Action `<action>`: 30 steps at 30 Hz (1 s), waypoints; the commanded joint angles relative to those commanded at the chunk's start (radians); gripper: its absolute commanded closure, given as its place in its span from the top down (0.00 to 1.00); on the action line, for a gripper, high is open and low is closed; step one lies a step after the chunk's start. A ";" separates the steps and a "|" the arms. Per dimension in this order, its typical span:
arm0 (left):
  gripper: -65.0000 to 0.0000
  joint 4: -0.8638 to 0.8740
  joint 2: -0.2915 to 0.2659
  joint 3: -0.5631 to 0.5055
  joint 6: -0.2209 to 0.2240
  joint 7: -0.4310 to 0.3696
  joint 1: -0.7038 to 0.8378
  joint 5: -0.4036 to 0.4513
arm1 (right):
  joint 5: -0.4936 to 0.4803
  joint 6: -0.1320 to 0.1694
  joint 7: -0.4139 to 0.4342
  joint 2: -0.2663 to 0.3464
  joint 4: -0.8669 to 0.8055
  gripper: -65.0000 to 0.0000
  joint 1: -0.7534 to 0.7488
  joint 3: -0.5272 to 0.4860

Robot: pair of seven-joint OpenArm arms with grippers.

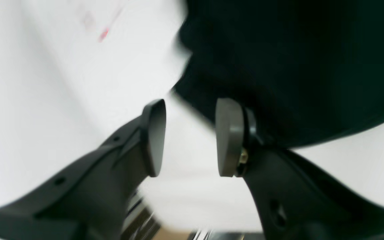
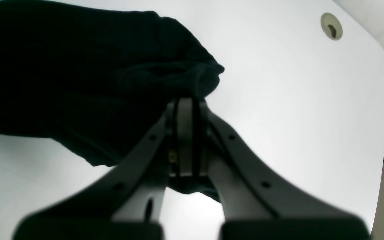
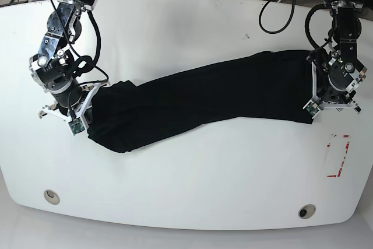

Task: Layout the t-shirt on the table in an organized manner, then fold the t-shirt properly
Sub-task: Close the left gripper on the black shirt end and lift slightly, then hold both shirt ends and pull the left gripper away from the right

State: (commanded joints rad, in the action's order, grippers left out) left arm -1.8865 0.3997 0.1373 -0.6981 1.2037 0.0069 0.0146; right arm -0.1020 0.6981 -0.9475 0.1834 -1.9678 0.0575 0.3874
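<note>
Black t-shirt [image 3: 192,100] stretched crosswise on white desk [image 3: 180,182], edges rumpled. Right hand [image 3: 86,125] clenched on cloth at one end. Left hand [image 1: 190,138] spread, released, at opposite end. Red dashed mark [image 3: 338,155] near left hand. Grommet holes [image 3: 52,196] along desk edge.

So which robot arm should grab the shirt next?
Probably the left: its gripper is open near an edge of the t-shirt. The right gripper is shut, over the shirt's other end.
</note>
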 joint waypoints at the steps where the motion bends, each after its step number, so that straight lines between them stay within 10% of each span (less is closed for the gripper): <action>1: 0.36 0.000 -0.008 -0.002 0.000 0.000 0.000 0.000 | -0.002 0.000 0.000 0.000 0.000 0.00 0.000 0.000; 14: 0.36 -0.011 -0.032 -0.124 0.000 0.002 0.110 0.000 | 0.002 0.000 0.000 -0.040 0.000 0.00 -0.011 -0.002; 30: 0.36 -0.046 0.086 -0.264 0.000 0.002 0.124 -0.002 | -0.006 0.000 0.005 -0.040 0.000 0.00 -0.057 -0.002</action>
State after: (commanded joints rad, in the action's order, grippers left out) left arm -1.9325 0.4856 -0.1266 -0.6981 1.2052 0.1312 0.0130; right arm -0.1082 0.6981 -0.9429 0.1435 -1.9678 0.0008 0.3859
